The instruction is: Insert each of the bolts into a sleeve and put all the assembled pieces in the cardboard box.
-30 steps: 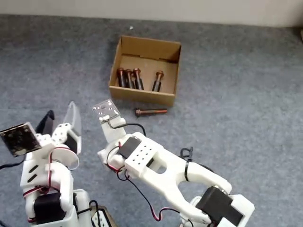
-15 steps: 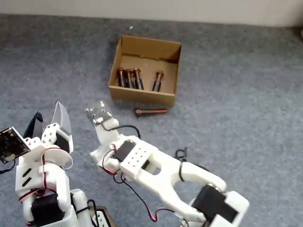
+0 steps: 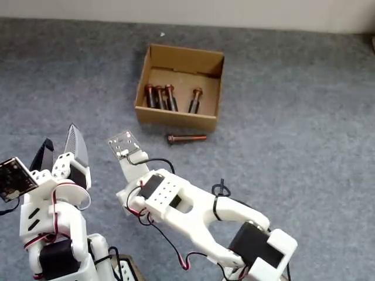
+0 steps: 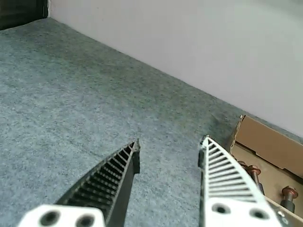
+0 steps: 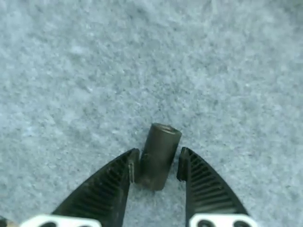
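Four assembled pieces (image 3: 161, 96) sit in the cardboard box (image 3: 179, 120). One bare bolt (image 3: 186, 138) lies on the carpet just beside its front wall. The right end effector (image 5: 158, 151) straddles a dark sleeve (image 5: 161, 137), jaws narrowly apart, seemingly not yet gripping. The left end effector (image 4: 169, 142) gapes wide, empty.

Soft, even overhead light of moderate brightness: grey carpet (image 3: 304, 117) uniformly lit, shallow shade inside the cardboard box (image 3: 176, 119) along its near wall, thin shadow beside the loose bolt (image 3: 186, 138), faint shade beneath the sleeve (image 5: 158, 156), mild sheen on the white arm shell (image 3: 193, 208), pale wall (image 4: 189, 47) brightest.
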`<state>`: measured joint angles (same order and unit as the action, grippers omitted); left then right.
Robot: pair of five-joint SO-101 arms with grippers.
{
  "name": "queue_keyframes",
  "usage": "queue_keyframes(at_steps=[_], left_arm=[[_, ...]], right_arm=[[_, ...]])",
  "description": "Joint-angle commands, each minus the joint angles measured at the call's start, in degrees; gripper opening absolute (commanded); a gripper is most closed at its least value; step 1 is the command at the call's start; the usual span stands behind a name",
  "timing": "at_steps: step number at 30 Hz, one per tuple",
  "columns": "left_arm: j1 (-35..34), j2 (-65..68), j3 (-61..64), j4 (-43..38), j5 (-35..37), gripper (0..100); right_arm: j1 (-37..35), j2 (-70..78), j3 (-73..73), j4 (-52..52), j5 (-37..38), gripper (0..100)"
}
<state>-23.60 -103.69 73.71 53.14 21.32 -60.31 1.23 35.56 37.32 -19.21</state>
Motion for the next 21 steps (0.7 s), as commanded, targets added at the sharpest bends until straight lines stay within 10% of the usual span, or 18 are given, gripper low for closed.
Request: queue_keyframes(at_steps=[1, 21], left_arm=[[-0.66, -0.4, -2.07, -0.97, 0.7, 22], [1.19, -0.4, -1.71, -0.97, 0.35, 22]], right_arm=[[0.92, -0.4, -1.71, -0.92, -0.26, 5.0], [1.19, 8.22, -5.67, 6.29, 3.78, 3.3]])
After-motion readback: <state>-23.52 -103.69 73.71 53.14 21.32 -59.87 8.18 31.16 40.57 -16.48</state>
